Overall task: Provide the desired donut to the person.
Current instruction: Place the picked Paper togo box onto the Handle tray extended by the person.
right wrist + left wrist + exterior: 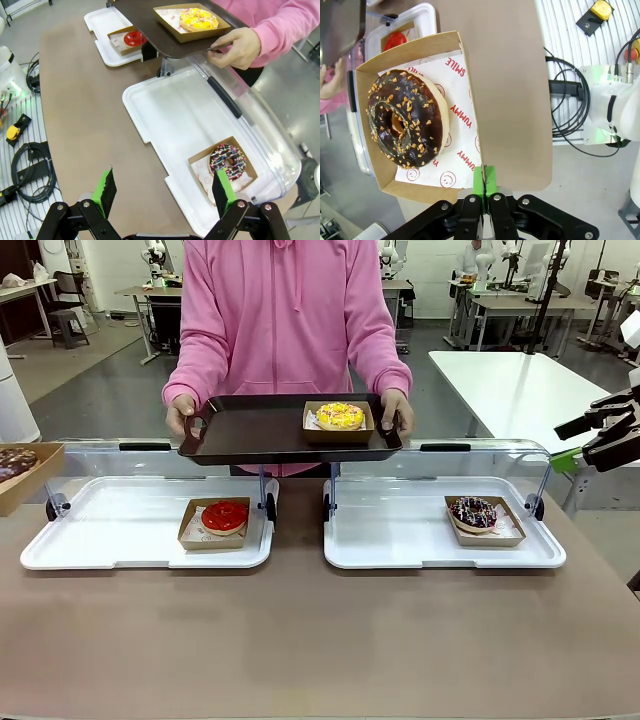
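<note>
My left gripper (484,192) has its jaws pinched right together on the near wall of a cardboard tray (465,60) that carries the chocolate donut (405,117) with nut crumbs; in the left wrist view it sits left of centre, and in the front view the same tray pokes in at the far left edge. My right gripper (162,192) hangs with its jaws spread wide and nothing between them, above the bottom of the right wrist view.

I judge the load light but awkward: thin card that will flex, glossy icing that smears, loose crumbs, and a printed paper liner (457,107) the donut could slide on. A hold on the tray wall, never the donut, seems right, and kept level.

The person (285,315) in pink stands at upper centre of the front view, holding a dark serving tray (250,430) with a yellow donut (340,416) on its right half; its left half is bare, the likely landing spot.

Below it a clear guard (480,455) runs across, with two white trays (130,540) on the worktop (320,640) holding a red donut (224,516) and a sprinkled donut (473,512). I would need to pass over the guard's top edge; the worktop's near side is open.
</note>
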`<state>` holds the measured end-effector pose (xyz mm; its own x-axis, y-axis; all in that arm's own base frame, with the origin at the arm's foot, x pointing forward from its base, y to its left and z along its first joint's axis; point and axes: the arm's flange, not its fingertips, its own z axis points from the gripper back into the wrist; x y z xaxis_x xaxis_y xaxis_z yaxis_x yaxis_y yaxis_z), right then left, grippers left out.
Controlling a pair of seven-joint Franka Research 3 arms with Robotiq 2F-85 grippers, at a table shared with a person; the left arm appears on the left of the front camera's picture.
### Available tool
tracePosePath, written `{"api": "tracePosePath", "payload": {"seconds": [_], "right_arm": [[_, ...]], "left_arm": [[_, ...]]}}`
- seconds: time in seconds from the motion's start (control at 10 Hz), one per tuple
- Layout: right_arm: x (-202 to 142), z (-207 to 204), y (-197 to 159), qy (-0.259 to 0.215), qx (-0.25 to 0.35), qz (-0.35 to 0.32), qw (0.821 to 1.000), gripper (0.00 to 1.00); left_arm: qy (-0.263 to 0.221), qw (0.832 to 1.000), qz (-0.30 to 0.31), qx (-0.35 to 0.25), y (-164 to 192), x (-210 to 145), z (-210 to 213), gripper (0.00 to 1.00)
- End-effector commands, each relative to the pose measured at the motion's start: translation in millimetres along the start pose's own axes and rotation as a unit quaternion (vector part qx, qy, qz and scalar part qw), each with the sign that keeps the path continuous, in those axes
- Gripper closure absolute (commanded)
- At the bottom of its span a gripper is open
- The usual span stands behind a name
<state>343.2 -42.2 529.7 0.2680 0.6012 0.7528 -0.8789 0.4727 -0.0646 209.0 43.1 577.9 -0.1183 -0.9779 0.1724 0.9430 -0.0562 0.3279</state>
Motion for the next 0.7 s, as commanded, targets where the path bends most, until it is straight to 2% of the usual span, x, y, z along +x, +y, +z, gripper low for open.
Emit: {"api": "tracePosePath", "payload": {"seconds": [0.0, 0.1, 0.2, 0.3, 0.4, 0.6], "right_arm": [[-1.2, -1.3, 0.3, 0.003, -0.001, 0.002, 1.000, 0.00], [-1.2, -1.3, 0.3, 0.003, -0.001, 0.002, 1.000, 0.00], [-1.2, -1.3, 0.3, 0.003, -0.001, 0.002, 1.000, 0.00], [-1.2, -1.3, 0.3, 0.003, -0.001, 0.002, 1.000, 0.00], [-1.2, -1.3, 0.3, 0.003, -0.001, 0.002, 1.000, 0.00], [-1.2, -1.3, 0.3, 0.003, -0.001, 0.002, 1.000, 0.00]], "left_arm": [[-0.029, 0.999, -0.028, -0.023, 63.6, 31.5, 23.4, 0.99], [-0.010, 0.998, -0.051, -0.043, 106.5, 56.2, 35.5, 0.99], [0.003, 0.998, -0.026, -0.053, 144.2, 74.8, 42.3, 0.99], [-0.006, 0.998, -0.018, -0.056, 180.6, 92.9, 44.0, 0.99], [-0.012, 0.998, 0.002, -0.058, 217.2, 111.4, 37.2, 0.99], [-0.015, 0.997, 0.018, -0.073, 282.6, 149.2, -4.5, 0.99]]}}
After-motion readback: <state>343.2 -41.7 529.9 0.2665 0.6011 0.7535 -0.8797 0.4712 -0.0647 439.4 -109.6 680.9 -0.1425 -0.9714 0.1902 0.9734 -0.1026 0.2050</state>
